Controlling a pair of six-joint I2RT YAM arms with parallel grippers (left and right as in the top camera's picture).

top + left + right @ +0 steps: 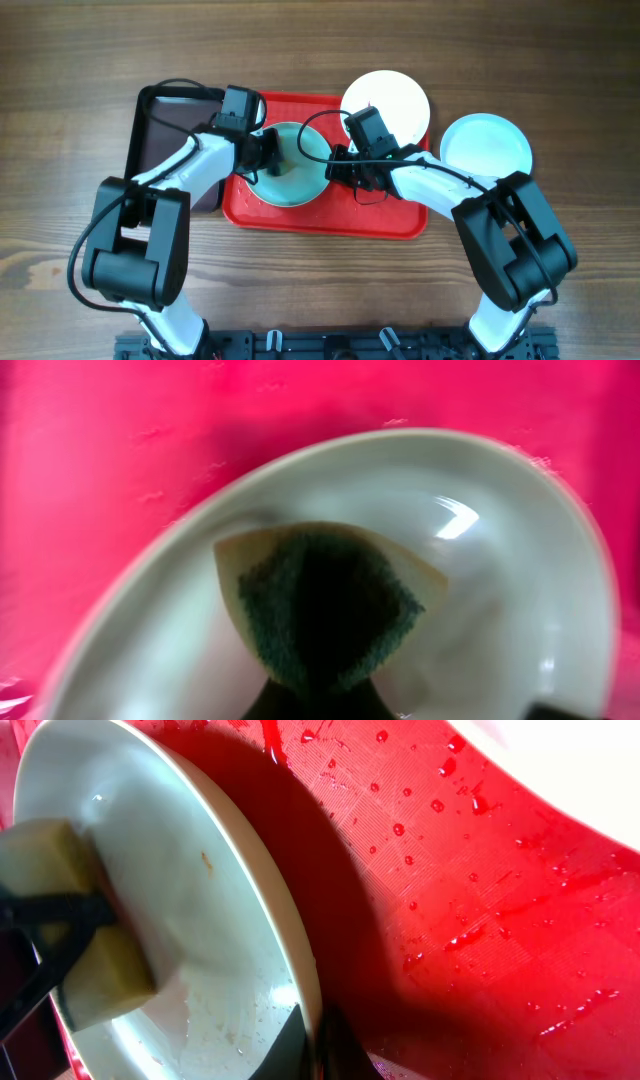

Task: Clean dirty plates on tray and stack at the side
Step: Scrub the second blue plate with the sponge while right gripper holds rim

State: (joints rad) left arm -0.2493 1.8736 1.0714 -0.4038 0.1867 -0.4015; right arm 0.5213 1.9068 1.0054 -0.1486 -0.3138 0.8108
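Observation:
A pale mint plate (pixel 292 170) is on the red tray (pixel 330 215), tilted. My right gripper (pixel 335 168) is shut on its right rim, as the right wrist view shows (pixel 312 1045). My left gripper (pixel 268 150) is shut on a green-and-yellow sponge (pixel 325 605) and presses it into the plate's bowl (pixel 480 600). The sponge also shows in the right wrist view (pixel 100 975). A white plate (pixel 390 98) lies half over the tray's far right edge. A second mint-blue plate (pixel 487 146) lies on the table to the right.
A smaller black tray (pixel 165 135) lies left of the red tray, under my left arm. The red tray's surface (pixel 480 890) is wet with drops. Bare wooden table surrounds the trays.

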